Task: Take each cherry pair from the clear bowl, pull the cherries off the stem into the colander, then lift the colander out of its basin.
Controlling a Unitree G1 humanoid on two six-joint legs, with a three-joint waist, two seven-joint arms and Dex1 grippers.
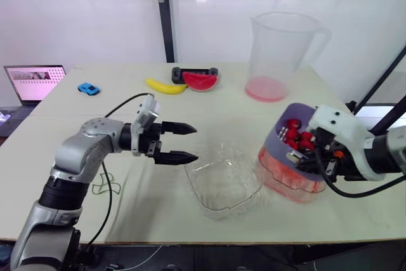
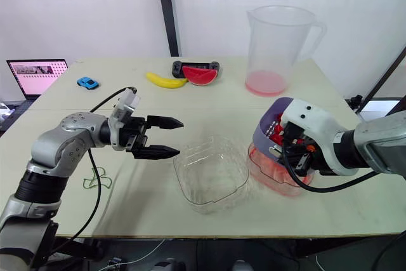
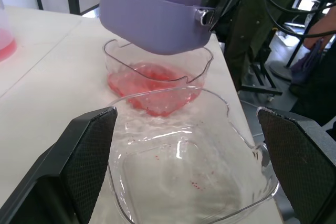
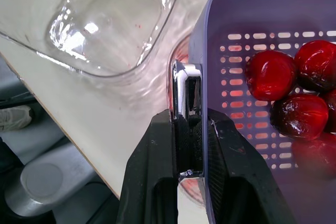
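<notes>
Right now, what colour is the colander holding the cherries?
Pale purple; the colander shows best in the left wrist view, held above its basin.

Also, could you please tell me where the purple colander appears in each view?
Left eye: colander right of centre, right of the clear bowl.
Right eye: colander right of the bowl.
Left wrist: colander beyond the bowl, above the basin.
Right wrist: colander rim clamped in the right tool, beside the bowl.
Shared landmark: the clear bowl.

Colander (image 3: 152, 19) over basin (image 3: 157, 87) (bowl (image 1: 222, 185) leftward)
</notes>
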